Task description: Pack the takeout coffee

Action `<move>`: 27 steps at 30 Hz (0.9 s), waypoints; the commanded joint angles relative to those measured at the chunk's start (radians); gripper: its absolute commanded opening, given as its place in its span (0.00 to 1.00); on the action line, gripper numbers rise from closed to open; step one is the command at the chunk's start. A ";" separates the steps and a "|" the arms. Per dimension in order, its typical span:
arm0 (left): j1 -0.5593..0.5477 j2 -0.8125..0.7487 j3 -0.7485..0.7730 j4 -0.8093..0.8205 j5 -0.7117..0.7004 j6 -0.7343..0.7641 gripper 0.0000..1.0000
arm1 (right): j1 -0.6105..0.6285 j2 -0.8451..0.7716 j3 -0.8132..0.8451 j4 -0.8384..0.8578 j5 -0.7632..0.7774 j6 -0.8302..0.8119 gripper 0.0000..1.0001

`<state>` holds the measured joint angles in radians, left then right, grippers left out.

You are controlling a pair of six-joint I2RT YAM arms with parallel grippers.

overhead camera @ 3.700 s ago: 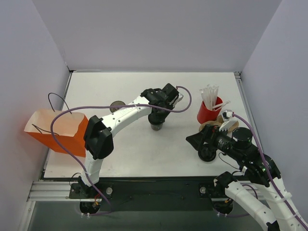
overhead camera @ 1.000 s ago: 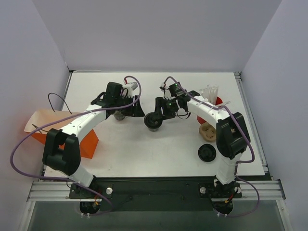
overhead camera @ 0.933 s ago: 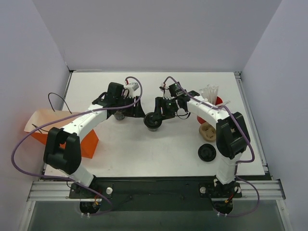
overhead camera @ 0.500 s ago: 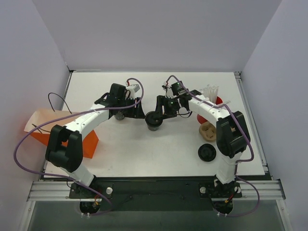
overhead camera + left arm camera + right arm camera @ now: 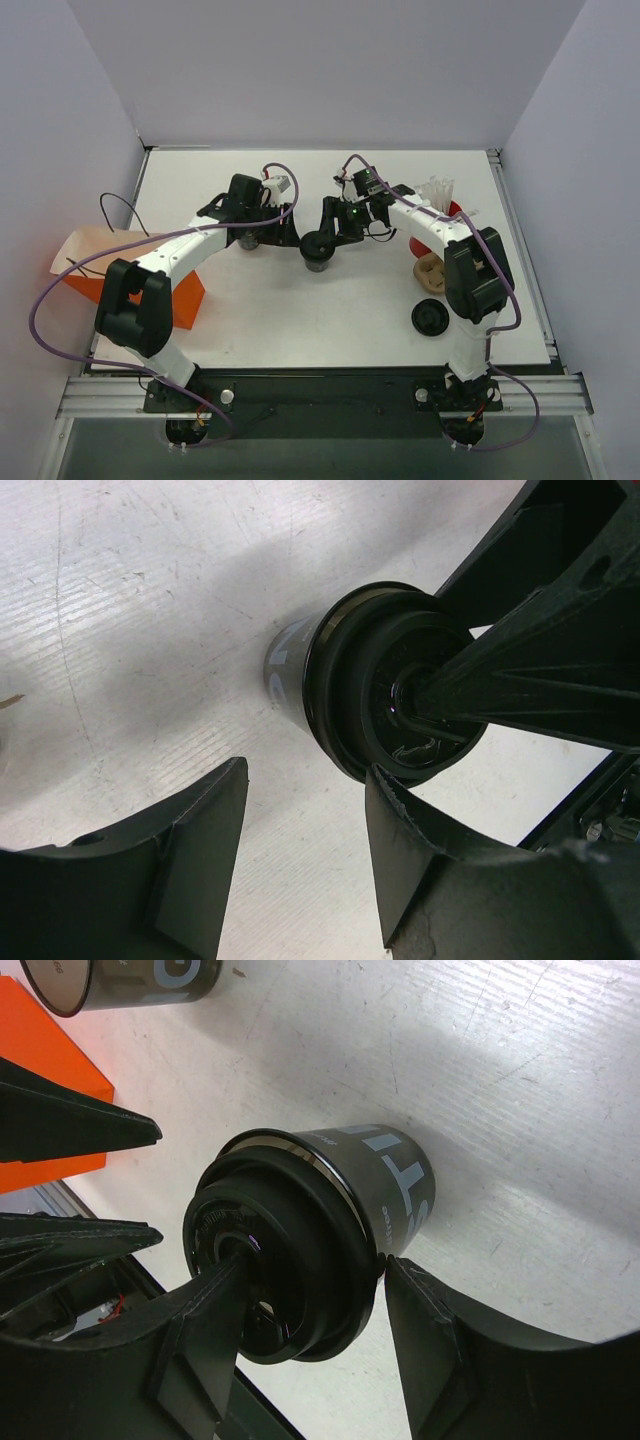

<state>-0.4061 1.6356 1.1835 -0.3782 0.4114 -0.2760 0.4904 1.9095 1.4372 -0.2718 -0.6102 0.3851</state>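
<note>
Flanks takeout coffee (image 5: 390,1180) lid with right gripper (image 5: 315,1265), clamp unclear. Reveals from left wrist only: left gripper (image 5: 305,780) wide, empty, coffee just beyond.

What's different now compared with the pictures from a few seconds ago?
The left pincer pulled away leftward from the takeout coffee and hangs open. The right pincer swung in from the near right; its fingers now flank the cup, grip unclear. The loose lid disc stayed put.
</note>
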 commanded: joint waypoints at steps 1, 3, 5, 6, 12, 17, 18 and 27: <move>0.001 0.007 0.031 -0.008 -0.016 0.018 0.60 | -0.007 0.014 0.037 -0.014 0.010 -0.011 0.56; 0.001 0.009 0.034 -0.011 -0.023 0.020 0.60 | -0.007 0.019 0.038 -0.015 0.012 -0.008 0.58; 0.001 0.009 0.033 -0.014 -0.029 0.020 0.60 | -0.007 0.020 0.043 -0.015 0.012 -0.005 0.60; 0.001 0.010 0.033 -0.014 -0.032 0.020 0.60 | -0.007 0.023 0.045 -0.015 0.012 -0.003 0.62; 0.000 0.018 0.041 -0.018 -0.037 0.021 0.60 | -0.007 0.026 0.060 -0.015 0.013 0.006 0.64; 0.001 0.023 0.044 -0.022 -0.037 0.023 0.60 | -0.007 0.036 0.080 -0.018 0.021 0.009 0.62; 0.001 0.021 0.044 -0.022 -0.037 0.023 0.60 | -0.007 0.036 0.080 -0.021 0.023 0.009 0.61; 0.001 0.020 0.045 -0.018 -0.034 0.026 0.60 | -0.007 0.043 0.066 -0.024 0.053 0.003 0.53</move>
<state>-0.4061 1.6588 1.1847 -0.4023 0.3733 -0.2668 0.4900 1.9285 1.4803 -0.2733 -0.5804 0.3920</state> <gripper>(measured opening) 0.600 0.546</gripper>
